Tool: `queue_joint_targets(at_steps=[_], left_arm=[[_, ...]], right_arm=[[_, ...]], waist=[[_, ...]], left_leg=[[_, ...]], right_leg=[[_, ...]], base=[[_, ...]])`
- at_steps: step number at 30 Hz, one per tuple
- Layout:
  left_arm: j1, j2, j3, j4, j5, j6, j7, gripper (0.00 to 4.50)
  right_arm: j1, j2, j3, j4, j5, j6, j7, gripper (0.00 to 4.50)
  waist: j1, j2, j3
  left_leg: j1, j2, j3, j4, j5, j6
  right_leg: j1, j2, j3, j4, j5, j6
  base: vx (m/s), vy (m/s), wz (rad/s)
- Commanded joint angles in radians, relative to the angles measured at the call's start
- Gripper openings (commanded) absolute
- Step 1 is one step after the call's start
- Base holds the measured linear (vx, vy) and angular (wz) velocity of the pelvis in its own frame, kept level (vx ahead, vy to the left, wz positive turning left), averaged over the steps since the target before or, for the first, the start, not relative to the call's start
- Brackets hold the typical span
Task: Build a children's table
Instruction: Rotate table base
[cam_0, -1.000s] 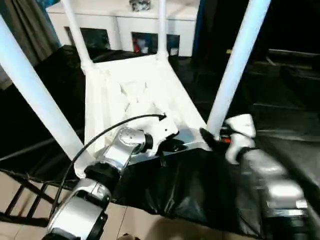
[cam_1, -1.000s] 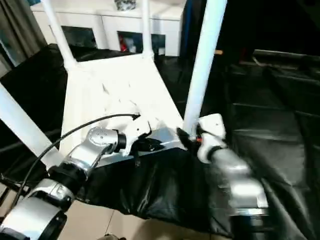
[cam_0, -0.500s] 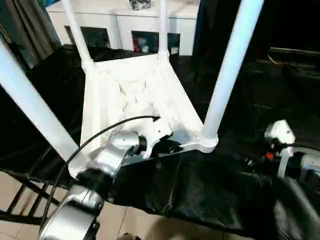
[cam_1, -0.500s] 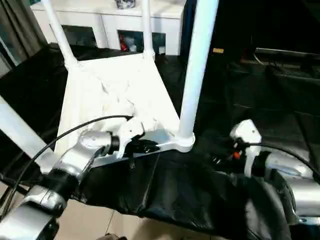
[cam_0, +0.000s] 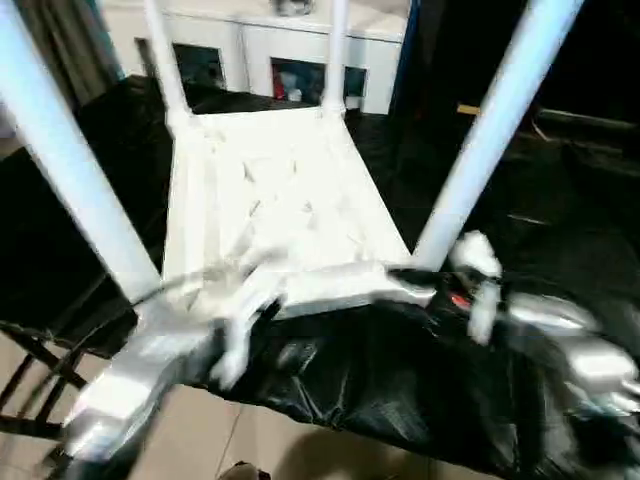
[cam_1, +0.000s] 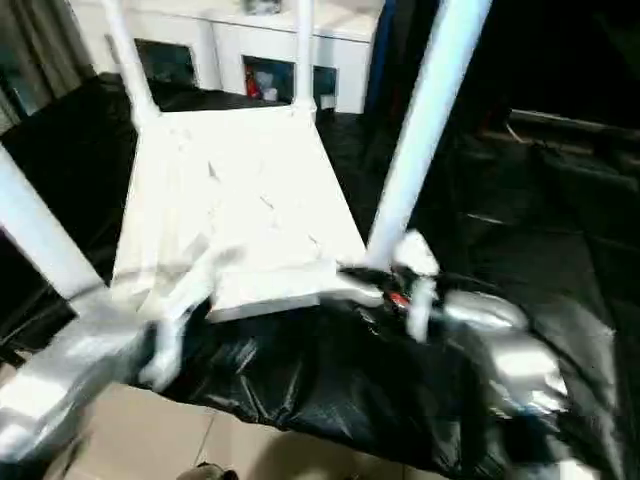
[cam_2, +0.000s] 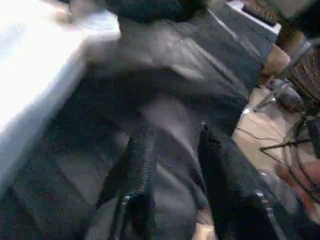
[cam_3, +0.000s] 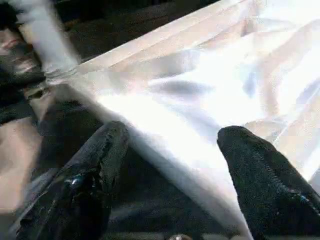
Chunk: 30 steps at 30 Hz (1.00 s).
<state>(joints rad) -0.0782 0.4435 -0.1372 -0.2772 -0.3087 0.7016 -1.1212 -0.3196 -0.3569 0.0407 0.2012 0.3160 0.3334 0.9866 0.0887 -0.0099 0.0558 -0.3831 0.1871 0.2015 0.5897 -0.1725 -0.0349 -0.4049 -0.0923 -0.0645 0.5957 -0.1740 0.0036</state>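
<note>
Looking down from the head camera, I log this:

Tabletop: one white tabletop lies upside down on the black-covered work table, its near edge close to the table's near edge.
Legs: four white legs stand up from the corner sockets; near-left, near-right, far-left, far-right.
Left gripper: the left gripper shows its two black fingers a moderate gap apart, with nothing between them, over the black cover beside the tabletop's white edge. From the head, this arm is a blur at the near-left corner.
Right gripper: the right gripper has its fingers spread wide, the tabletop's near edge lying in front of the gap; I see no grip on it. From the head, it sits at the near-right corner socket by the near-right leg.
Cabinet: one white cabinet stands beyond the table.
Floor: the left wrist camera shows floor and cables past the table's edge.
</note>
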Motion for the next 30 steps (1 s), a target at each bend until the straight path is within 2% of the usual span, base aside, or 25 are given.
queue_joint_targets(at_steps=[1, 3, 4, 6, 8, 9, 11, 12, 13, 14, 15, 16, 17, 18, 20, 21, 22, 23, 24, 25, 26, 27, 28, 30], left_arm=[[0.020, 0.019, 0.012, -0.066, -0.025, 0.035, 0.002, 1.81], [0.069, 0.046, 0.033, -0.115, -0.040, 0.063, 0.010, 2.05], [0.099, 0.066, 0.046, -0.141, -0.043, 0.070, 0.012, 2.15], [0.172, 0.105, 0.091, -0.200, -0.067, 0.091, 0.011, 2.19], [0.205, 0.119, 0.115, -0.226, -0.084, 0.103, 0.015, 2.29], [0.217, 0.126, 0.124, -0.233, -0.090, 0.108, 0.012, 2.53], [0.252, 0.148, 0.146, -0.254, -0.101, 0.104, 0.006, 2.56], [0.254, 0.149, 0.148, -0.256, -0.103, 0.105, 0.005, 2.60], [0.270, 0.158, 0.158, -0.267, -0.115, 0.110, 0.002, 2.60], [0.276, 0.160, 0.162, -0.269, -0.116, 0.108, 0.001, 2.71], [0.305, 0.176, 0.180, -0.273, -0.121, 0.092, -0.006, 2.85], [0.308, 0.178, 0.182, -0.273, -0.121, 0.090, -0.007, 2.85], [0.326, 0.180, 0.201, -0.259, -0.117, 0.057, 0.001, 2.97], [0.330, 0.174, 0.216, -0.240, -0.112, 0.029, 0.010, 3.01], [0.319, 0.160, 0.246, -0.190, -0.101, -0.037, 0.018, 3.18], [0.273, 0.125, 0.295, -0.111, -0.092, -0.165, 0.032, 3.29], [0.258, 0.110, 0.307, -0.095, -0.090, -0.199, 0.041, 3.29], [0.226, 0.096, 0.317, -0.088, -0.109, -0.204, 0.043, 3.42], [0.208, 0.090, 0.321, -0.086, -0.121, -0.202, 0.044, 3.48], [0.163, 0.075, 0.320, -0.072, -0.145, -0.195, 0.045, 3.55], [0.157, 0.073, 0.320, -0.069, -0.148, -0.195, 0.045, 3.55], [0.136, 0.067, 0.318, -0.062, -0.159, -0.195, 0.046, 3.74], [0.071, 0.040, 0.298, -0.033, -0.176, -0.198, 0.048, 3.74], [-0.019, -0.001, 0.251, 0.014, -0.177, -0.208, 0.056, 3.85]], right_arm=[[-0.021, 0.001, -0.038, 0.041, -0.024, -0.041, -0.069, 3.34], [-0.045, 0.017, -0.063, 0.085, -0.038, -0.064, -0.127, 3.34], [-0.054, 0.023, -0.077, 0.104, -0.041, -0.079, -0.152, 3.34], [-0.071, 0.024, -0.108, 0.151, -0.052, -0.113, -0.215, 3.34], [-0.076, 0.016, -0.122, 0.181, -0.060, -0.136, -0.243, 3.34], [-0.080, 0.012, -0.127, 0.194, -0.066, -0.138, -0.262, 3.34], [-0.099, 0.001, -0.137, 0.254, -0.094, -0.161, -0.323, 3.34], [-0.101, 0.001, -0.138, 0.259, -0.095, -0.164, -0.326, 3.34], [-0.112, -0.003, -0.143, 0.291, -0.104, -0.186, -0.348, 3.34], [-0.118, -0.005, -0.146, 0.306, -0.106, -0.191, -0.359, 3.34], [-0.157, -0.014, -0.168, 0.399, -0.118, -0.238, -0.417, 3.34], [-0.163, -0.015, -0.171, 0.410, -0.119, -0.244, -0.424, 3.34], [-0.197, -0.022, -0.193, 0.491, -0.128, -0.286, -0.472, 3.34], [-0.216, -0.029, -0.202, 0.539, -0.140, -0.312, -0.511, 3.34], [-0.246, -0.046, -0.216, 0.614, -0.153, -0.348, -0.570, 3.34], [-0.277, -0.073, -0.222, 0.697, -0.165, -0.383, -0.605, 3.34], [-0.279, -0.076, -0.219, 0.704, -0.168, -0.387, -0.600, 3.34], [-0.275, -0.074, -0.217, 0.695, -0.164, -0.383, -0.583, 3.34], [-0.273, -0.072, -0.217, 0.689, -0.161, -0.380, -0.573, 3.34], [-0.264, -0.065, -0.215, 0.671, -0.154, -0.373, -0.557, 3.34], [-0.264, -0.064, -0.215, 0.673, -0.153, -0.374, -0.555, 3.34], [-0.264, -0.061, -0.215, 0.677, -0.152, -0.380, -0.548, 3.34], [-0.241, -0.051, -0.201, 0.645, -0.157, -0.369, -0.530, 3.34], [-0.199, -0.041, -0.172, 0.590, -0.167, -0.348, -0.514, 3.34]], waist=[[-0.002, -0.005, -0.054], [0.000, -0.007, -0.053], [-0.002, -0.007, -0.053], [-0.005, -0.008, -0.054], [-0.006, -0.011, -0.053], [-0.006, -0.014, -0.052], [-0.004, -0.013, -0.053], [-0.007, -0.015, -0.052], [-0.008, -0.018, -0.052], [-0.008, -0.018, -0.052], [-0.008, -0.022, -0.053], [-0.011, -0.021, -0.052], [-0.010, -0.017, -0.052], [-0.012, -0.019, -0.051], [-0.011, -0.020, -0.053], [-0.009, -0.029, -0.054], [-0.006, -0.029, -0.057], [-0.002, -0.026, -0.058], [-0.006, -0.029, -0.060], [-0.007, -0.029, -0.062], [-0.006, -0.030, -0.063], [-0.009, -0.035, -0.063], [-0.011, -0.034, -0.065], [-0.008, -0.031, -0.064]], left_leg=[[0.032, 0.051, -0.024, -0.087, -0.301, -0.019], [0.038, 0.050, -0.021, -0.087, -0.317, -0.028], [0.030, 0.048, -0.024, -0.089, -0.315, -0.032], [0.028, 0.047, -0.024, -0.089, -0.310, -0.033], [0.034, 0.046, -0.021, -0.087, -0.318, -0.032], [0.032, 0.045, -0.021, -0.087, -0.321, -0.032], [0.033, 0.045, -0.022, -0.086, -0.320, -0.034], [0.029, 0.044, -0.022, -0.087, -0.320, -0.036], [0.033, 0.044, -0.022, -0.085, -0.329, -0.038], [0.031, 0.043, -0.022, -0.086, -0.331, -0.039], [0.033, 0.044, -0.022, -0.084, -0.337, -0.041], [0.032, 0.042, -0.021, -0.084, -0.344, -0.043], [0.034, 0.043, -0.022, -0.084, -0.347, -0.046], [0.038, 0.042, -0.020, -0.083, -0.362, -0.054], [0.037, 0.039, -0.019, -0.081, -0.357, -0.059], [0.035, 0.034, -0.017, -0.078, -0.358, -0.051], [0.037, 0.035, -0.015, -0.076, -0.354, -0.052], [0.038, 0.035, -0.016, -0.076, -0.347, -0.050], [0.028, 0.036, -0.019, -0.077, -0.323, -0.046], [0.026, 0.037, -0.019, -0.078, -0.304, -0.041], [0.030, 0.038, -0.018, -0.076, -0.304, -0.039], [0.027, 0.037, -0.017, -0.075, -0.298, -0.032], [0.024, 0.037, -0.018, -0.074, -0.285, -0.028], [0.030, 0.036, -0.014, -0.071, -0.272, -0.023]], right_leg=[[0.023, -0.054, 0.045, -0.074, -0.345, -0.188], [0.020, -0.049, 0.046, -0.076, -0.347, -0.180], [0.027, -0.049, 0.046, -0.072, -0.342, -0.176], [0.029, -0.050, 0.046, -0.071, -0.339, -0.168], [0.024, -0.046, 0.047, -0.074, -0.347, -0.163], [0.025, -0.047, 0.047, -0.075, -0.353, -0.164], [0.024, -0.047, 0.046, -0.072, -0.357, -0.160], [0.026, -0.046, 0.045, -0.073, -0.360, -0.155], [0.023, -0.047, 0.046, -0.073, -0.364, -0.153], [0.025, -0.047, 0.046, -0.074, -0.367, -0.150], [0.022, -0.050, 0.045, -0.073, -0.377, -0.151], [0.023, -0.046, 0.046, -0.075, -0.383, -0.145], [0.021, -0.045, 0.046, -0.075, -0.381, -0.142], [0.017, -0.042, 0.045, -0.078, -0.376, -0.144], [0.018, -0.039, 0.044, -0.074, -0.344, -0.148], [0.021, -0.039, 0.042, -0.076, -0.340, -0.145], [0.023, -0.038, 0.044, -0.074, -0.327, -0.146], [0.024, -0.041, 0.045, -0.074, -0.312, -0.146], [0.033, -0.040, 0.045, -0.065, -0.272, -0.150], [0.036, -0.040, 0.044, -0.060, -0.246, -0.151], [0.033, -0.039, 0.044, -0.059, -0.238, -0.156], [0.035, -0.041, 0.045, -0.058, -0.227, -0.167], [0.038, -0.043, 0.044, -0.055, -0.220, -0.173], [0.034, -0.039, 0.046, -0.059, -0.210, -0.177]], base=[[0.000, 0.000, 0.00], [0.000, 0.000, 0.00], [0.000, 0.000, 0.00], [0.000, 0.000, 0.00], [0.000, 0.000, 0.00], [0.000, 0.000, 0.00], [0.000, 0.000, 0.00], [0.000, 0.000, 0.00], [0.000, 0.000, 0.00], [0.000, 0.000, 0.00], [0.000, 0.000, 0.00], [0.000, 0.000, 0.00], [0.000, 0.000, 0.00], [0.000, 0.000, 0.00], [0.000, 0.000, 0.00], [0.000, 0.000, 0.00], [0.000, 0.000, 0.00], [0.000, 0.000, 0.00], [0.000, 0.000, 0.00], [0.000, 0.000, 0.00], [0.000, 0.000, 0.00], [0.000, 0.000, 0.00], [0.000, 0.000, 0.00], [0.000, 0.000, 0.00]])
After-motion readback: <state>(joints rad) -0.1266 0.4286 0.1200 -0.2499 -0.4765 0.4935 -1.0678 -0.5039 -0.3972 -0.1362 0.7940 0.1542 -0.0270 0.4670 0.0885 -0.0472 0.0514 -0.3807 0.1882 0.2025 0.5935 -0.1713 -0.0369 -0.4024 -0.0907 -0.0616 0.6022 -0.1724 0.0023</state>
